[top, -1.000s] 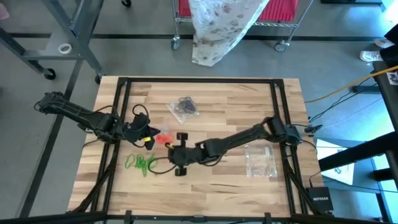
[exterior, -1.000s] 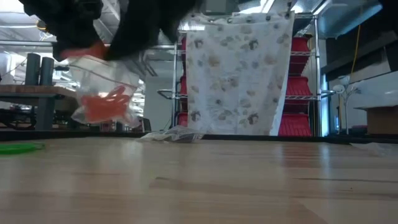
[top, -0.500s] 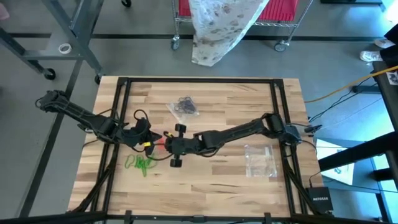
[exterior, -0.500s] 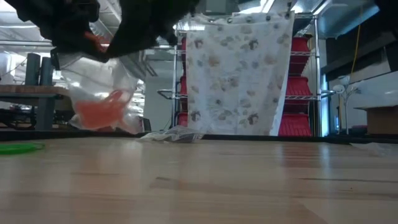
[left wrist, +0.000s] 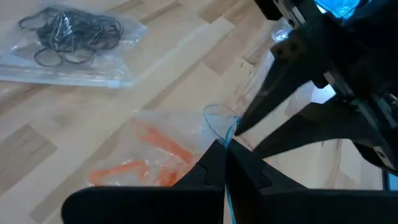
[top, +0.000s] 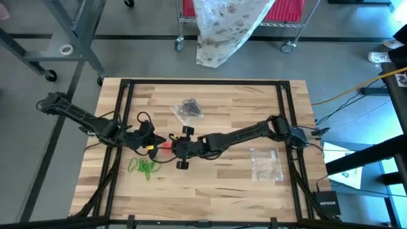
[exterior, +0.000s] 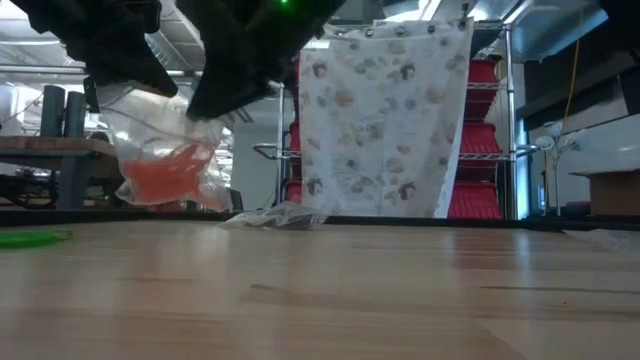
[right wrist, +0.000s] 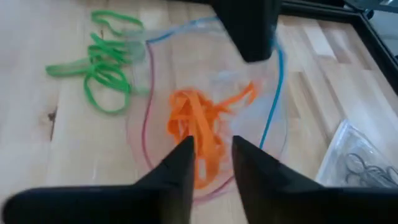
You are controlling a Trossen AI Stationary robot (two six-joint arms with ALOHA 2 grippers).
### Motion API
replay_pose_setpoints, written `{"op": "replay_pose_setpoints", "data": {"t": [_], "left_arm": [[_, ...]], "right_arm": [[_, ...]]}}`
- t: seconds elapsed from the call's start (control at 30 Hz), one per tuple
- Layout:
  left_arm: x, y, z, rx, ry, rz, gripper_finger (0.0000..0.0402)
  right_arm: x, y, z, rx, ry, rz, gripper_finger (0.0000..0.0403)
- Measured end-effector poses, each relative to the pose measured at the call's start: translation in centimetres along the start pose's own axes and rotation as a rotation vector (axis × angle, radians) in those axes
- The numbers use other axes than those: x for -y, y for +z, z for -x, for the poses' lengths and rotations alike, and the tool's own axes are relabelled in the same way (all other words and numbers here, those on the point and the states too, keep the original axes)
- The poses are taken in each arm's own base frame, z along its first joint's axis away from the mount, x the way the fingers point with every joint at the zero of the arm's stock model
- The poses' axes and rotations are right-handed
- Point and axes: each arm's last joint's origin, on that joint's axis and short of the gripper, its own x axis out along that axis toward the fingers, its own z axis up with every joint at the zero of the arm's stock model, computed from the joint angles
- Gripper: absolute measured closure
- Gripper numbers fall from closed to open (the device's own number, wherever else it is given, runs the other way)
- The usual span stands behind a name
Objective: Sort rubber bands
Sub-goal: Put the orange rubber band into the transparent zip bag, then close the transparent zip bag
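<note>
A clear zip bag [exterior: 165, 160] with orange rubber bands [right wrist: 198, 127] inside hangs between my two grippers at the table's left middle. My left gripper [left wrist: 224, 163] is shut on its rim. My right gripper [right wrist: 211, 155] stands open at the bag's mouth, with the orange bands showing between its fingers. Loose green rubber bands [top: 143, 166] lie flat on the wood toward the near edge. Black rubber bands lie in a second clear bag [top: 188, 109] farther back. My left gripper pinches the bag's rim at the blue zip line [left wrist: 229, 138] between its two shut fingers. The fingers slant down from the table's left. The bag hangs below them with its mouth open, clear of the table [exterior: 300, 290]. Whether my right gripper touches the bag, I cannot tell.
An empty clear bag [top: 266, 164] lies flat at the right of the table. Black frame rails [top: 289, 121] run along the table's sides. Beyond the far edge stands a wire cart draped with a patterned cloth [exterior: 385, 120].
My right gripper has moved a little toward the far edge, up to the bag's mouth. An orange piece that showed high up between the grippers is gone from there. The bag has stayed hanging clear.
</note>
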Motion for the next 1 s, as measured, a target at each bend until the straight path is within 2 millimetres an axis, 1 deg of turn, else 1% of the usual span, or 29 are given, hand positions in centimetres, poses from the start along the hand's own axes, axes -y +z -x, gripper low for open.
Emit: {"op": "replay_pose_setpoints", "data": {"t": [0.1,0.17,0.2,0.3,0.4,0.47,0.5,0.6,0.73,0.8,0.9,1.0], "left_arm": [[0.0,0.0,0.0,-0.002,-0.002,0.000,0.0402],[0.0,0.0,0.0,-0.010,-0.008,-0.009,0.0402],[0.0,-0.1,0.0,-0.020,-0.017,-0.020,0.0402],[0.2,-0.2,0.0,-0.055,-0.048,-0.044,0.0402],[0.4,-0.4,0.2,-0.074,-0.081,-0.088,0.0402],[0.8,-0.5,0.3,-0.072,-0.116,-0.117,0.0402],[1.0,-0.6,0.4,-0.072,-0.133,-0.136,0.0402],[1.4,-0.7,0.6,-0.069,-0.181,-0.174,0.0402],[1.7,-0.9,0.8,-0.073,-0.200,-0.195,0.0402],[1.7,-1.0,0.9,-0.077,-0.203,-0.200,0.0402],[1.7,-1.0,0.9,-0.079,-0.202,-0.204,0.0402],[1.7,-1.0,0.9,-0.080,-0.201,-0.205,0.0402]], "right_arm": [[0.0,0.2,0.2,0.010,0.006,-0.008,0.0269],[0.2,0.2,0.6,-0.010,0.009,0.005,0.0248],[0.4,0.3,1.1,-0.018,0.020,0.008,0.0239],[0.6,1.1,3.9,-0.033,0.067,0.046,0.0224],[0.8,1.7,7.1,-0.054,0.086,0.123,0.0220],[0.8,1.6,8.2,-0.076,0.095,0.175,0.0220],[0.7,1.4,8.3,-0.085,0.107,0.202,0.0220],[0.6,0.5,7.8,-0.113,0.138,0.269,0.0220],[-0.1,-1.9,5.5,-0.104,0.146,0.353,0.0222],[-0.3,-2.8,4.3,-0.051,0.143,0.348,0.0230],[-0.5,-2.9,3.7,0.049,0.137,0.339,0.0244],[-0.6,-2.5,3.5,0.122,0.129,0.403,0.0253]]}}
